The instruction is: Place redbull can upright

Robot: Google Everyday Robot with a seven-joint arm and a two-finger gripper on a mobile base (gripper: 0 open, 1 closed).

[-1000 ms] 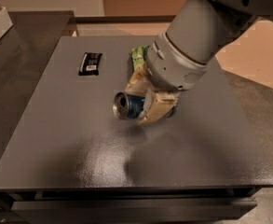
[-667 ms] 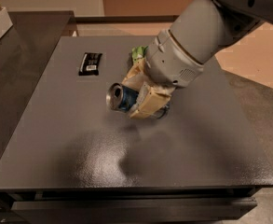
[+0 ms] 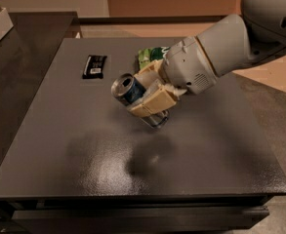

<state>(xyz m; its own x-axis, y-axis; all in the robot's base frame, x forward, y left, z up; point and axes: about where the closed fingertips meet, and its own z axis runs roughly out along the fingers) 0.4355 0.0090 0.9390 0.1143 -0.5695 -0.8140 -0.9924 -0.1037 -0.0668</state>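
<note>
Your redbull can (image 3: 131,92) is off the table, held in the air over the middle of the top, a bit toward the far side. It is tilted, not upright: silver top and pull-tab aim up and to the left toward the camera, and the bottom end drops down to the right. Blue panel shows just behind the rim. The gripper (image 3: 141,96) is clamped around the can's body, with one beige finger (image 3: 147,75) on the far upper side, the other one on the near lower side, and the can pinched between them. Only the can's top part and a bit of its shiny bottom end stick out of the grasp. The white and grey arm (image 3: 215,52) comes in from the upper right, wrist pointing left and down. The shadow (image 3: 145,161) of can and gripper lies on the table nearer to the camera, apart from the can itself. Just behind the gripper a green snack bag (image 3: 149,56) lies on the table, partly hidden by the wrist; you cannot tell if it touches the fingers. A small black wrapped bar (image 3: 94,66) lies flat to the left of the bag, toward the far left corner, well apart from the can. The table (image 3: 59,145) is a dark grey square top with a dull sheen.
</note>
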